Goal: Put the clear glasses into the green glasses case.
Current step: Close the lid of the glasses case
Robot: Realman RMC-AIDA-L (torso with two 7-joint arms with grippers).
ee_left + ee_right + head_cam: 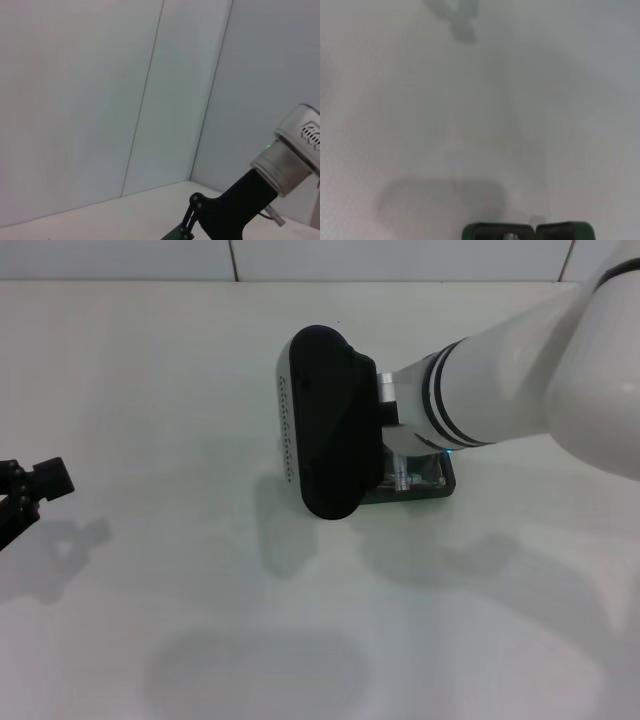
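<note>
In the head view, the worktop [150,390] is a smooth white surface with soft grey shadows on it, and a tiled wall stands along its far edge. The right arm [520,390] is glossy white with black rings at the wrist, and it reaches from the right edge to the middle of the worktop. Its end carries a matt black rounded housing with a perforated light strip on the side. This housing covers the right gripper [330,430], so I cannot tell how its jaws stand. Under and just behind the housing lies the green glasses case [440,480], dark green with a rounded corner; only a small part shows, and something clear and shiny sits inside it, too hidden to name. The left gripper [25,490] is black and angular, at the left edge of the worktop, well apart from the case; its body is cut off by the picture's edge.

In the left wrist view, pale wall panels fill the picture. The right arm's black link and silver collar show low, with a small piece of dark green beneath them.

In the right wrist view, the case's green rim touches the bottom of the picture on the white worktop. A very faint clear outline may be there; I cannot tell.
</note>
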